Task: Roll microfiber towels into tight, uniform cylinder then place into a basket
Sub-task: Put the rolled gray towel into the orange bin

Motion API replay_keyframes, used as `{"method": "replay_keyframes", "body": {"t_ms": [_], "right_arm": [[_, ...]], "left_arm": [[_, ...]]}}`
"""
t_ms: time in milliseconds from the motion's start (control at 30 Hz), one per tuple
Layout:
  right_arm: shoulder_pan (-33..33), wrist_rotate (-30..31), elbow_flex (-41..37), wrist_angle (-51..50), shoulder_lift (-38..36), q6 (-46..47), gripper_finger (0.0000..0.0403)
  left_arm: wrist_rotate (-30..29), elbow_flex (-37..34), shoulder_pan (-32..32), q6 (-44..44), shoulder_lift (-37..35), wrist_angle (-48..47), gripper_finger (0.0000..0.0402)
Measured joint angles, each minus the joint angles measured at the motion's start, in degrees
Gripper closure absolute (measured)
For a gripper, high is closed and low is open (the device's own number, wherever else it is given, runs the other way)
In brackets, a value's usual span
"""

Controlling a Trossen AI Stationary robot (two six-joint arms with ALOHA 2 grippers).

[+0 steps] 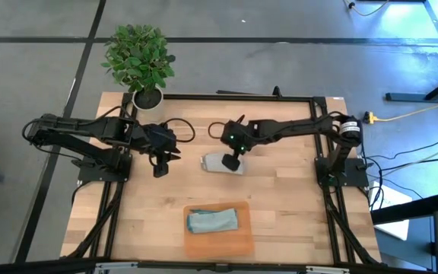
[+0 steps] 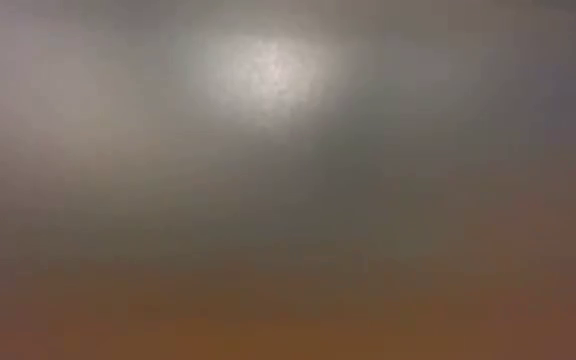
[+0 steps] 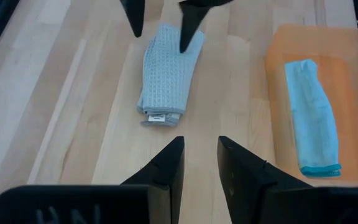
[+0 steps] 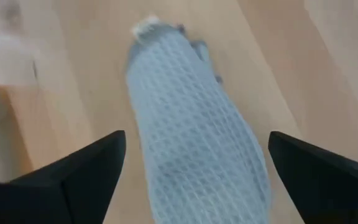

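Observation:
The light grey towel (image 1: 220, 163) lies rolled or folded into a long bundle on the table's middle; it also shows in the left wrist view (image 3: 165, 78) and the right wrist view (image 4: 191, 137). My right gripper (image 1: 233, 162) is wide open over its right end, one finger on either side (image 4: 197, 146). My left gripper (image 1: 160, 166) is left of the towel with a narrow gap between its fingers (image 3: 201, 149), and it is empty. The pale blue towel (image 1: 212, 221) lies rolled inside the orange tray (image 1: 242, 245). My right gripper comes at the grey towel from above, slanting, with its fingers (image 3: 188, 31) across the bundle near its right end (image 3: 194, 46). The towel lies flat on the table. I cannot tell whether the fingers touch it.
A plant in a white pot (image 1: 147, 97) stands at the table's far left corner. The tray stands by the near edge, in front of the grey towel. Bare wood lies between the tray and both grippers. The low view shows only a blur.

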Motion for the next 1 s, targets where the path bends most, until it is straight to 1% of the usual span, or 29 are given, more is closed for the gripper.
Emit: {"method": "replay_keyframes", "body": {"t_ms": [100, 267, 467, 533, 633, 700, 1000], "right_arm": [[2.3, 3.2, 2.3, -1.1, -0.1, -3.3, 0.0009], [5.5, 3.7, 3.0, -2.0, -0.1, -11.0, 0.0009], [7.5, 5.0, 1.7, -0.8, 2.3, -12.5, 0.0004], [7.9, 7.0, 1.7, 0.4, 3.5, -12.7, 0.0004], [8.5, 12.9, 1.7, 2.6, 5.4, -14.1, 0.0004], [8.9, 15.3, 1.7, 3.4, 5.9, -14.1, 0.0004], [9.6, 13.3, 1.7, 2.7, 6.2, -16.1, 0.0004]], "left_arm": [[0.0, 0.0, 0.0, 0.0, 0.0, 0.0, 0.0316], [0.0, 0.0, 0.0, 0.0, 0.0, 0.0, 0.0316], [0.0, 0.0, 0.0, 0.0, 0.0, 0.0, 0.0316], [0.0, 0.0, 0.0, 0.0, 0.0, 0.0, 0.0316], [0.0, 0.0, 0.0, 0.0, 0.0, 0.0, 0.0316], [0.0, 0.0, 0.0, 0.0, 0.0, 0.0, 0.0316], [0.0, 0.0, 0.0, 0.0, 0.0, 0.0, 0.0316]]}}
